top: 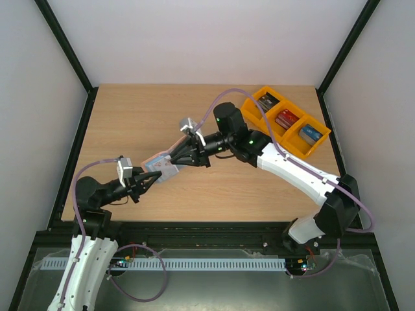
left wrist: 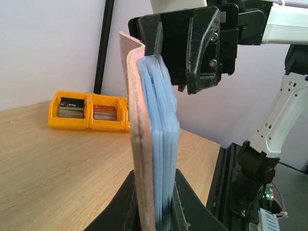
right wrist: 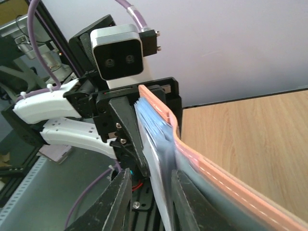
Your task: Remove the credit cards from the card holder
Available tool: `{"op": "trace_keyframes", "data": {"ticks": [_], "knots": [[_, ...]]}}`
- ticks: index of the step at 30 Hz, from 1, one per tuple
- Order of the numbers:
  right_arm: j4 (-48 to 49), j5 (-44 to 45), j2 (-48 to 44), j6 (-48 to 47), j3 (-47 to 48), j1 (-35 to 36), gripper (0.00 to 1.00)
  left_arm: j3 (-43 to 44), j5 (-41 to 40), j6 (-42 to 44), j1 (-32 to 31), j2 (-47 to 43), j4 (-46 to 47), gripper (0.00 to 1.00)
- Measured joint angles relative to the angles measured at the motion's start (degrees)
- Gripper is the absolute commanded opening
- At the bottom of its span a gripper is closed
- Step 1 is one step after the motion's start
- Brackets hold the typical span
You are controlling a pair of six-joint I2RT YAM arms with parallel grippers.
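The card holder (top: 162, 165) is held in the air between both grippers, over the table's near left. My left gripper (top: 150, 176) is shut on its near end. In the left wrist view the holder (left wrist: 154, 144) stands edge-on, pinkish-tan outside on the left and light blue pockets on the right, clamped in my left gripper (left wrist: 155, 182). My right gripper (top: 176, 157) is at its far end. In the right wrist view my right gripper (right wrist: 153, 174) is open, straddling the blue layers and a whitish thin edge, with the pink flap (right wrist: 159, 103) bent aside. The credit cards do not show clearly.
A row of orange bins (top: 254, 110) with dark, red and blue boxes stands at the back right, also in the left wrist view (left wrist: 53, 115). The table's near edge and a black frame rail run just behind my left arm. Black posts stand at the corners.
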Motion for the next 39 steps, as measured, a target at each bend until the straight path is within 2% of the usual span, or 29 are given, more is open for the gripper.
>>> {"op": "trace_keyframes", "data": {"ticks": [6,11,15,20,27,32,34,37,39], "knots": [[-0.2,-0.2,1.9,-0.5,1.7,1.8,0.16,0.0,0.0,0.4,0.0,0.0,0.0,0.02],[-0.2,0.7,2.5,-0.4,2.4,1.8,0.02,0.0,-0.3,1.1,0.0,0.0,-0.2,0.02],[-0.8,1.4,2.6,-1.2,2.6,1.8,0.02,0.0,-0.2,1.0,0.0,0.0,-0.2,0.03],[-1.8,1.4,2.6,-2.2,2.6,1.7,0.02,0.0,0.2,0.4,0.0,0.0,-0.5,0.16],[-4.0,1.1,2.0,-3.9,2.7,1.0,0.01,0.0,0.4,-1.4,-0.3,0.0,-0.6,0.17],[-6.1,1.0,1.4,-5.1,2.7,0.6,0.02,0.0,0.3,-2.2,-0.3,0.0,-0.3,0.23],[-7.0,1.0,1.2,-5.4,2.7,0.1,0.02,0.0,0.2,-2.6,-0.3,0.0,0.0,0.21],[-7.2,0.7,1.1,-5.5,2.7,-0.2,0.02,0.0,0.0,-2.9,-0.3,0.0,0.1,0.04],[-7.1,0.3,1.1,-5.2,2.7,-0.2,0.04,0.0,-0.3,-3.3,-0.3,0.0,0.1,0.02]]}}
